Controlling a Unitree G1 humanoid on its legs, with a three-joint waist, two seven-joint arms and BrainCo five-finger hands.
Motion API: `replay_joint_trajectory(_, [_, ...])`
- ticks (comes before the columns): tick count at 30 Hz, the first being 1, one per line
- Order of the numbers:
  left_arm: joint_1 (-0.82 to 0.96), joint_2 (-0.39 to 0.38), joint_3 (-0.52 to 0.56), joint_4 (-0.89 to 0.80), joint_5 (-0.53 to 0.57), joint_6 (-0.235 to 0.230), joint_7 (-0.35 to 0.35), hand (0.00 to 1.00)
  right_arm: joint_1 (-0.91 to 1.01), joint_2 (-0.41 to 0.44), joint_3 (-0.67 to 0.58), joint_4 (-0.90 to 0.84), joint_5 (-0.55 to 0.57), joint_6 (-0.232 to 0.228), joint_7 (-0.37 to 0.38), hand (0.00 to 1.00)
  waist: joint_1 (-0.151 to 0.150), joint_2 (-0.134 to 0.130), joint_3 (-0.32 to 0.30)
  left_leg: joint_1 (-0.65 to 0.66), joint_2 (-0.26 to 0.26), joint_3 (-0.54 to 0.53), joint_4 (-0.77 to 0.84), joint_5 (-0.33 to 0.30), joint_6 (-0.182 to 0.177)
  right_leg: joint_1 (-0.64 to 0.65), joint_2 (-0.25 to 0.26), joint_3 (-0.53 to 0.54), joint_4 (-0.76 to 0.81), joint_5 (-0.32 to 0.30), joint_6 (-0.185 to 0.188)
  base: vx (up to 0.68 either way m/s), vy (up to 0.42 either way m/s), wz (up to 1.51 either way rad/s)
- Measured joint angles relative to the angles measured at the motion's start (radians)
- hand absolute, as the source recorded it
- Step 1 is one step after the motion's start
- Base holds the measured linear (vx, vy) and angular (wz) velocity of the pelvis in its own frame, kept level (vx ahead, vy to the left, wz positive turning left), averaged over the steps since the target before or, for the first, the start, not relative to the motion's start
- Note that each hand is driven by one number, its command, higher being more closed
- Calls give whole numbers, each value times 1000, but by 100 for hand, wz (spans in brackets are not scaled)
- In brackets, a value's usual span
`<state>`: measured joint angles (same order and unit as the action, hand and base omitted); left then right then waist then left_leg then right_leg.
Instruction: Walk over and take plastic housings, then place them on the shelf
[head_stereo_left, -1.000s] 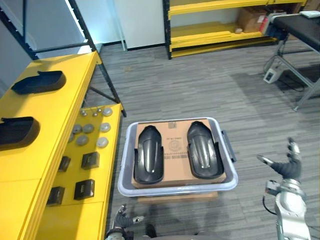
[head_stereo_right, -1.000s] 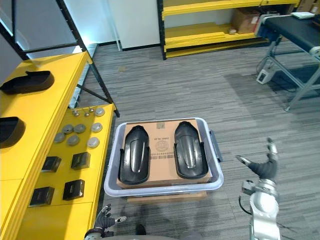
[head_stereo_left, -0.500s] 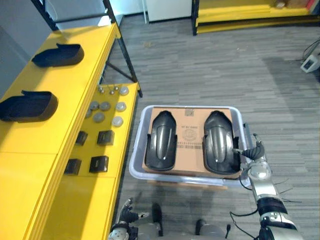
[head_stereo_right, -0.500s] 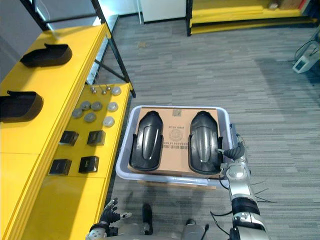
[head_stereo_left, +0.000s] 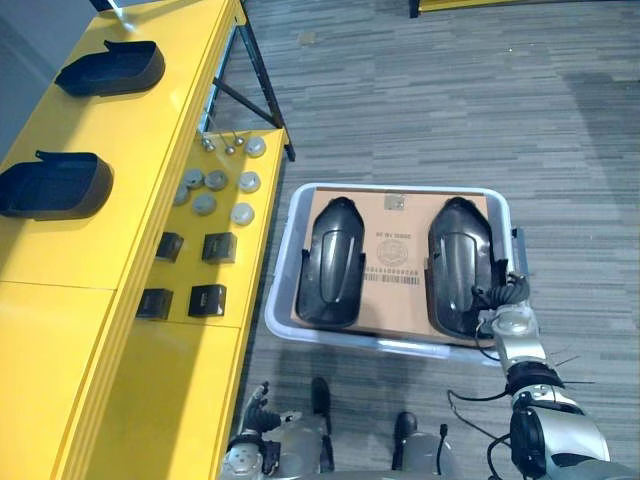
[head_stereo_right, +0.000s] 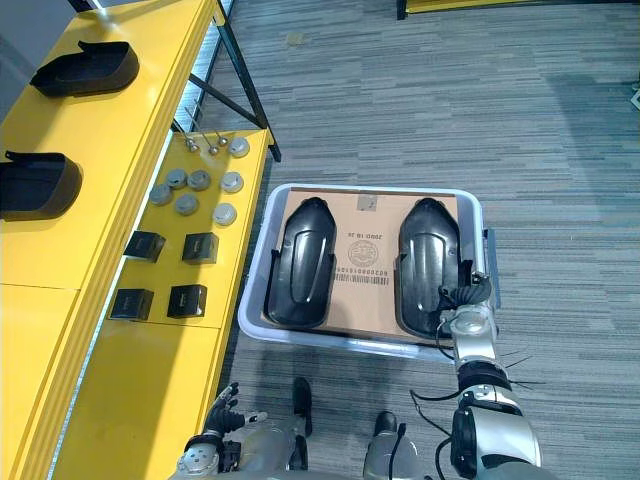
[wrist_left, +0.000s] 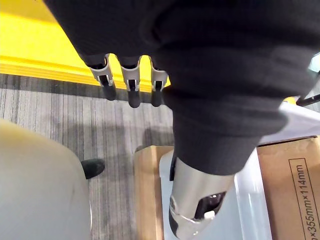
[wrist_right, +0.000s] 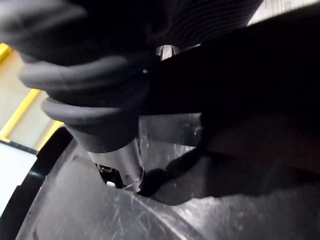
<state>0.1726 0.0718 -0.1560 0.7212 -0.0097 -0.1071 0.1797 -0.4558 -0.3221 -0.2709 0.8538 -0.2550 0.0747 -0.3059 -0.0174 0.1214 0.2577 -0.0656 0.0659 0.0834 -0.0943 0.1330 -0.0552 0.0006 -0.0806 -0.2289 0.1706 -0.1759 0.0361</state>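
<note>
Floor-level bin (head_stereo_left: 350, 340) holds the right housing (head_stereo_left: 455, 262), probably light, stiff, slick; right hand (head_stereo_left: 503, 303) at its near rim, grip unreadable.

Left hand (wrist_left: 200, 75) hangs over grey striped floor (wrist_left: 50, 115). Its fingers (wrist_left: 131, 87) are straight and side by side, with the thumb (wrist_left: 195, 210) set apart from them. The edge of a yellow shelf (wrist_left: 30, 45) runs past the fingertips. A white bin (wrist_left: 247, 200) lined with cardboard (wrist_left: 295, 190) sits beside the thumb.
</note>
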Motion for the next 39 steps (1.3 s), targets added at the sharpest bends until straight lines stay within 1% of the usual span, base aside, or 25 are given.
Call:
replay_joint_trajectory(4, [4, 0, 3, -27, 0, 1, 0, 0, 103, 2, 1, -173, 0, 1, -1, 100, 3, -3, 1, 1, -1, -2, 0, 0, 0, 2, -2, -1, 0, 0, 0, -25, 5, 3])
replay_joint_trajectory(7, [7, 0, 12, -83, -1, 3, -1, 0, 201, 10, -42, -330, 0, 1, -6, 100, -1, -7, 1, 11, -6, -5, -1, 0, 0, 15, -6, -7, 0, 0, 1, -26, 12, 5])
replay_joint_trajectory(9, [10, 1, 18, -136, -1, 2, -3, 0, 239, 20, -68, -416, -1, 1, -23, 100, -12, -10, 1, 12, -7, -9, -1, 0, 0, 16, -7, -9, 0, 0, 2, -33, 8, 3])
replay_joint_trajectory(10, [13, 0, 27, -173, -1, 2, -3, 0, 262, 32, -85, -473, -1, 1, -30, 100, -21, -15, -1, 13, -7, -12, -1, 0, 0, 18, -7, -11, 1, 0, 2, -24, 2, 3])
replay_joint_trajectory(11, [15, 0, 36, -194, -2, 2, -3, 0, 276, 38, -87, -503, -2, 0, -40, 100, -25, -20, -3, 15, -7, -13, -1, 0, 0, 20, -7, -11, 1, 0, 2, 0, 0, 0])
replay_joint_trajectory(13, [22, 1, 47, -275, -19, 0, -3, 0, 341, 45, -100, -602, -3, -11, -57, 100, -26, -35, -14, 25, -7, -12, -1, 0, 0, 30, -7, -10, -1, -1, 3, 0, 0, 0])
replay_joint_trajectory(16, [33, 2, 49, -389, -20, -7, -3, 0, 374, 74, -117, -689, -15, -29, -67, 100, -26, -50, -37, 26, -4, -10, -1, 0, 0, 29, -4, -6, -1, -1, 3, -9, -8, -3])
replay_joint_trajectory(17, [35, 1, 50, -419, -22, -9, -3, 0, 378, 84, -116, -709, -19, -30, -67, 100, -26, -52, -40, 26, -3, -10, -1, 0, 0, 29, -4, -5, -2, -1, 3, 0, 0, 0])
replay_joint_trajectory(19, [44, -4, 51, -549, -45, -21, 4, 0, 392, 128, -106, -806, -44, -31, -86, 100, -26, -56, -46, 26, -1, -12, -1, 0, 0, 29, -1, -5, -1, -1, 3, 0, 0, 0])
replay_joint_trajectory(20, [44, -7, 51, -583, -54, -25, 8, 0, 394, 135, -101, -827, -55, -31, -90, 100, -25, -56, -49, 26, -1, -12, -1, 0, 0, 29, -1, -5, 0, -1, 3, 0, 0, 0])
replay_joint_trajectory(23, [42, -22, 47, -724, -71, -44, 43, 0, 403, 163, -54, -907, -116, -36, -109, 100, -23, -58, -82, 28, -2, -12, -1, 0, 0, 31, -2, -5, 0, -1, 3, 0, 0, 0])
replay_joint_trajectory(25, [27, -27, 22, -808, -77, -68, 67, 0, 402, 168, 1, -963, -166, -39, -114, 100, -22, -57, -100, 33, -2, -11, 0, 0, 0, 35, -1, -4, 0, -1, 3, 0, 0, 0])
replay_joint_trajectory(26, [17, -29, 6, -822, -77, -74, 73, 0, 400, 168, 15, -974, -183, -41, -115, 100, -21, -58, -101, 38, -1, -11, 0, 0, 0, 41, -1, -3, 0, -1, 3, 0, 0, 0])
replay_joint_trajectory(29, [-29, -30, -72, -879, -75, -78, 94, 0, 397, 170, 92, -1013, -240, -49, -124, 100, -21, -58, -117, 48, 0, -8, -1, 0, 1, 49, 0, 2, 2, -1, 3, -27, -3, -3])
replay_joint_trajectory(34, [-122, -39, -252, -889, -56, -78, 87, 0, 389, 202, 199, -1065, -290, -49, -131, 100, -22, -58, -141, 60, 3, 1, -1, 0, 1, 50, 3, 17, 12, 1, 4, -39, -1, -7])
replay_joint_trajectory(36, [-155, -52, -295, -883, -52, -77, 85, 0, 386, 205, 246, -1079, -308, -49, -131, 100, -23, -57, -155, 63, 4, 5, -2, 0, 1, 48, 4, 23, 16, 1, 4, -28, 0, -7])
replay_joint_trajectory(39, [-191, -58, -332, -852, -28, -75, 86, 0, 373, 224, 305, -1079, -320, -49, -131, 100, -22, -57, -175, 67, 7, 10, -2, 0, 1, 48, 7, 30, 18, 1, 4, -16, -10, -7])
